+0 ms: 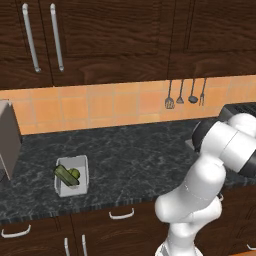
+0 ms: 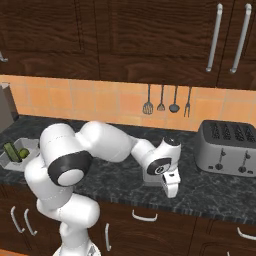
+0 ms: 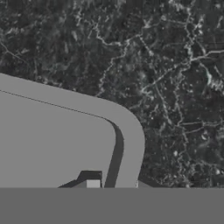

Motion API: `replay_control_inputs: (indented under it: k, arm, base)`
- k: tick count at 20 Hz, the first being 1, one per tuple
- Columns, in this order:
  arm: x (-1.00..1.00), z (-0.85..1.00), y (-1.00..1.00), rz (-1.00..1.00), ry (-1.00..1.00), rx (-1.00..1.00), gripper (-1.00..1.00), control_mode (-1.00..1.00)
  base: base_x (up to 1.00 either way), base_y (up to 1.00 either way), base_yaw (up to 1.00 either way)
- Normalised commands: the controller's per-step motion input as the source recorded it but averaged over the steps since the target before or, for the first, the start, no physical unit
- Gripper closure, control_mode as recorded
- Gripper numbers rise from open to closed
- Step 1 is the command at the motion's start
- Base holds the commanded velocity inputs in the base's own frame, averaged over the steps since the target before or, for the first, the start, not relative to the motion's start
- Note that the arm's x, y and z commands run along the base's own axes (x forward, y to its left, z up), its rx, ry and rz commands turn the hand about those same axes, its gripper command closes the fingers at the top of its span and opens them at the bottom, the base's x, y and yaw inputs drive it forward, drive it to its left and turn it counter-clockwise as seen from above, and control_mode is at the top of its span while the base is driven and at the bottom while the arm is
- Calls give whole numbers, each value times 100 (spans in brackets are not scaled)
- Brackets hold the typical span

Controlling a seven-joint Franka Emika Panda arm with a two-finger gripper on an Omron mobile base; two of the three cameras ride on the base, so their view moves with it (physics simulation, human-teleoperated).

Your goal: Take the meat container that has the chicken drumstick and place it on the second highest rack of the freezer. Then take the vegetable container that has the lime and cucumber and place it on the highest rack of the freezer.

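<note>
The meat container is a grey tray on the dark marble counter. In the hand view, my gripper is shut on the tray's right rim, with a fingertip on the inner side. The chicken drumstick is hidden. From the right base view, the tray peeks out under my wrist. The vegetable container sits far to the left near the counter's front edge. It holds the dark green cucumber and the lime. The freezer and its racks are out of view.
A grey toaster stands on the counter to the right of my hand. Several utensils hang on the orange tiled wall. A tall grey block stands at the counter's left end. Dark wood cabinets hang overhead.
</note>
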Motion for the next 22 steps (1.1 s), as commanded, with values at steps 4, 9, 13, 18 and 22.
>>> replay_control_inputs:
  k: [4,9,13,18,22]
  arm:
    - [-58,92,11,-4,0,4,100,-100]
    - [-32,74,56,-12,0,1,100,-100]
    - [-29,43,87,-20,1,0,100,-100]
    - [-49,44,100,-16,6,-1,100,-100]
    - [-32,35,100,-13,5,-6,100,-100]
  base:
    - [0,0,0]
    - [0,0,0]
    - [0,0,0]
    - [0,0,0]
    - [0,0,0]
